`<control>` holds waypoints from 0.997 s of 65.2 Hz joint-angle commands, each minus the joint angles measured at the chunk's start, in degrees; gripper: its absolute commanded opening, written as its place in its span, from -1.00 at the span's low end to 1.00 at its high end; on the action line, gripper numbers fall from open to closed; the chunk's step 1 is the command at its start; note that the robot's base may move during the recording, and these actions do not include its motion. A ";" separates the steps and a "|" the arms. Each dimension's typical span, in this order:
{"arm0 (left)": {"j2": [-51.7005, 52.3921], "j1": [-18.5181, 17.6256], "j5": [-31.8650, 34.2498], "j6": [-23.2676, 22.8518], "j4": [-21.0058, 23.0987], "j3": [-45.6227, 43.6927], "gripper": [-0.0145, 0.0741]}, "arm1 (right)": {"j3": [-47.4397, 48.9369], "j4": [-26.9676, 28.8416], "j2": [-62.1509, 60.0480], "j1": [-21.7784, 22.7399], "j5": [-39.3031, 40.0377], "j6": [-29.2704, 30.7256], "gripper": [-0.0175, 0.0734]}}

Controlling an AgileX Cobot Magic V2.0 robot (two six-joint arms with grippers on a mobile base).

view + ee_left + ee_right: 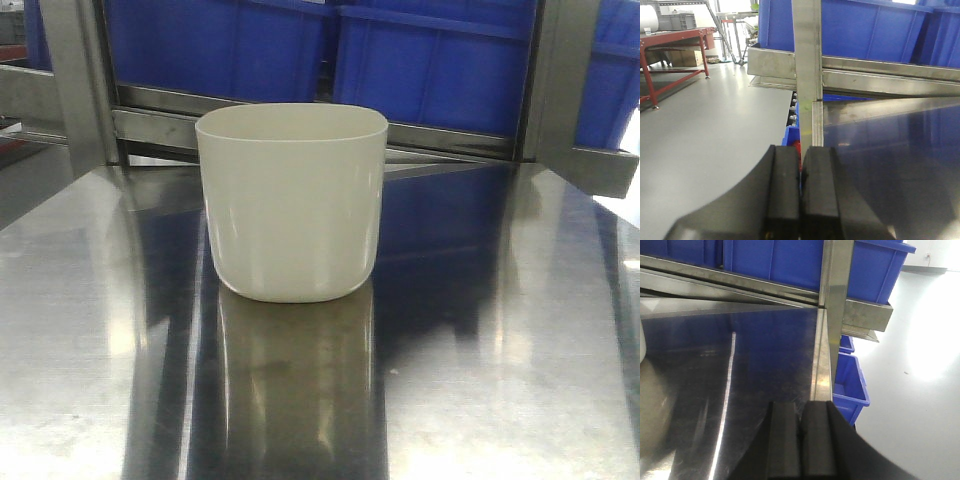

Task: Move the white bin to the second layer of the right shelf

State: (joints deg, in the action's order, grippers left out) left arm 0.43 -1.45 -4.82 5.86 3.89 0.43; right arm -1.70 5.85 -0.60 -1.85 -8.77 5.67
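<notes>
The white bin (292,205) stands upright on the shiny steel tabletop (500,330), near its middle and just in front of a steel rack. Nothing touches it, and no gripper shows in the front view. My left gripper (801,150) is shut with nothing between its black fingers and hovers at the table's left edge (817,125). My right gripper (801,405) is also shut and empty, over the table's right edge (822,370). A sliver of the white bin (641,340) shows at the left border of the right wrist view. I cannot pick out the right shelf second layer.
Behind the table a steel rack rail (450,140) carries large blue crates (440,60). Rack posts (807,55) (835,285) stand at the table's two far corners. More blue crates (847,385) sit low beside the right edge. A red-framed bench (670,45) stands far off on the left.
</notes>
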 commanded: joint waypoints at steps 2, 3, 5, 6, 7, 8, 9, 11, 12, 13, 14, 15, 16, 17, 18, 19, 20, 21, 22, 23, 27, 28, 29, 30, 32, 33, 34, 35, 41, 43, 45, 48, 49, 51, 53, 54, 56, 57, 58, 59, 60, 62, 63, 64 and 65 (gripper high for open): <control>0.75 -0.22 4.82 -0.15 0.35 2.11 -0.48 | 0.94 -0.24 -1.11 0.20 4.95 -0.05 -0.49; 0.75 -0.22 4.82 -0.15 0.35 2.11 -0.48 | 0.94 -0.24 -1.11 0.20 4.95 -0.05 -0.49; 0.75 -0.22 4.82 -0.15 0.35 2.11 -0.48 | 0.94 -0.24 -1.11 0.20 4.99 -0.05 -0.49; 0.75 -0.22 4.82 -0.15 0.35 2.11 -0.48 | 0.94 -0.24 -1.11 0.20 5.03 -0.05 -0.49; 0.75 -0.22 4.82 -0.15 0.35 2.11 -0.48 | 0.94 -0.24 -1.11 0.20 5.03 -0.05 -0.49; 0.75 -0.22 4.82 -0.15 0.35 2.11 -0.48 | 0.94 -0.24 -1.11 0.20 5.06 -0.05 -0.49; 0.75 -0.22 4.82 -0.15 0.35 2.11 -0.48 | 0.94 -0.24 -1.11 0.20 5.06 -0.05 -0.49; 0.75 -0.22 4.82 -0.15 0.35 2.11 -0.48 | 0.94 -0.24 -1.11 0.20 5.06 -0.05 -0.49; 0.75 -0.22 4.82 -0.15 0.35 2.11 -0.48 | 0.94 -0.24 -1.11 0.20 5.06 -0.05 -0.49; 0.75 -0.22 4.82 -0.15 0.35 2.11 -0.48 | 0.94 -0.24 -1.11 0.20 5.06 -0.05 -0.49; 0.75 -0.22 4.82 -0.15 0.35 2.11 -0.48 | 0.94 -0.24 -1.11 0.20 5.06 -0.05 -0.49; 0.75 -0.22 4.82 -0.15 0.35 2.11 -0.48 | 0.94 -0.24 -1.11 0.20 5.06 -0.05 -0.49; 0.75 -0.22 4.82 -0.15 0.35 2.11 -0.48 | 0.94 -0.24 -1.11 0.20 5.06 -0.05 -0.49; 0.75 -0.22 4.82 -0.15 0.35 2.11 -0.48 | 0.94 -0.24 -1.11 0.20 5.06 -0.05 -0.49; 0.75 -0.22 4.82 -0.15 0.35 2.11 -0.48 | 0.94 -0.24 -1.11 0.20 5.06 -0.05 -0.49; 0.75 -0.22 4.82 -0.15 0.35 2.11 -0.48 | 0.94 -0.24 -1.11 0.20 5.06 -0.05 -0.49; 0.75 -0.22 4.82 -0.15 0.35 2.11 -0.48 | 0.94 -0.24 -1.11 0.20 5.06 -0.05 -0.49; 0.75 -0.22 4.82 -0.15 0.35 2.11 -0.48 | 0.94 -0.24 -1.11 0.20 5.06 -0.05 -0.49; 0.75 -0.22 4.82 -0.15 0.35 2.11 -0.48 | 0.94 -0.24 -1.11 0.20 5.06 -0.05 -0.49; 0.75 -0.22 4.82 -0.15 0.35 2.11 -0.48 | 0.94 -0.24 -1.11 0.20 5.06 -0.05 -0.49; 0.75 -0.22 4.82 -0.15 0.35 2.11 -0.48 | 0.94 -0.24 -1.11 0.20 5.06 -0.05 -0.49; 0.75 -0.22 4.82 -0.15 0.35 2.11 -0.48 | 0.94 -0.24 -1.11 0.20 5.06 -0.05 -0.49; 0.75 -0.22 4.82 -0.15 0.35 2.11 -0.48 | 0.94 -0.24 -1.11 0.20 5.06 -0.05 -0.49; 0.75 -0.22 4.82 -0.15 0.35 2.11 -0.48 | 0.94 -0.24 -1.11 0.20 5.06 -0.05 -0.49; 0.75 -0.22 4.82 -0.15 0.35 2.11 -0.48 | 0.94 -0.24 -1.11 0.20 5.06 -0.05 -0.49; 0.75 -0.22 4.82 -0.15 0.35 2.11 -0.48 | 0.94 -0.24 -1.11 0.20 5.06 -0.05 -0.49; 0.75 -0.22 4.82 -0.15 0.35 2.11 -0.48 | 0.94 -0.24 -1.11 0.20 5.06 -0.05 -0.49; 0.75 -0.22 4.82 -0.15 0.35 2.11 -0.48 | 0.94 -0.24 -1.11 0.20 5.06 -0.05 -0.49; 0.75 -0.22 4.82 -0.15 0.35 2.11 -0.48 | 0.94 -0.24 -1.11 0.20 5.06 -0.05 -0.49; 0.75 -0.22 4.82 -0.15 0.35 2.11 -0.48 | 0.94 -0.24 -1.11 0.20 5.13 -0.05 -0.49; 0.75 -0.22 4.82 -0.15 0.35 2.11 -0.48 | 0.94 -0.24 -1.11 0.20 5.31 -0.05 -0.49; 0.75 -0.22 4.82 -0.15 0.35 2.11 -0.48 | 0.94 -0.24 -1.11 0.20 5.77 -0.05 -0.49; 0.75 -0.22 4.82 -0.15 0.35 2.11 -0.48 | 0.94 -0.24 -1.11 0.20 5.95 -0.05 -0.49; 0.75 -0.22 4.82 -0.15 0.35 2.11 -0.48 | 0.94 -0.24 -1.11 0.20 6.20 -0.05 -0.49; 0.75 -0.22 4.82 -0.15 0.35 2.11 -0.48 | 0.94 -0.24 -1.11 0.20 6.52 -0.05 -0.49; 0.75 -0.22 4.82 -0.15 0.35 2.11 -0.48 | 0.94 -0.24 -1.11 0.20 6.65 0.00 -0.49; 0.75 -0.22 4.82 -0.15 0.35 2.11 -0.48 | 0.94 -0.24 -1.11 0.20 6.88 0.00 -0.49; 0.75 -0.22 4.82 -0.15 0.35 2.11 -0.48 | 0.94 -0.24 -1.11 0.20 6.88 0.00 -0.49; 0.75 -0.22 4.82 -0.15 0.35 2.11 -0.48 | 0.94 -0.35 -1.11 0.20 6.87 0.00 -0.49; 0.75 -0.22 4.82 -0.15 0.35 2.11 -0.48 | 0.94 -0.47 -1.11 0.20 6.87 0.00 -0.49; 0.75 -0.22 4.82 -0.15 0.35 2.11 -0.48 | 0.94 -0.54 -1.11 0.20 6.89 0.00 -0.49; 0.75 -0.22 4.82 -0.15 0.35 2.11 -0.48 | 0.94 -1.01 -1.11 0.20 6.94 0.00 -0.49; 0.75 -0.22 4.82 -0.15 0.35 2.11 -0.48 | 0.94 -1.54 -1.11 0.20 6.94 0.00 -0.49; 0.75 -0.22 4.82 -0.15 0.35 2.11 -0.48 | 0.94 -1.87 -1.11 0.20 6.94 0.00 -0.49; 0.75 -0.22 4.82 -0.15 0.35 2.11 -0.48 | 1.05 -2.29 -1.11 0.20 6.94 0.00 -0.49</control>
State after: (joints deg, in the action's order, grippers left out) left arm 0.43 -1.45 -4.82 5.86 3.89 0.43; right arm -1.70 5.40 -0.60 -1.85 -7.37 5.67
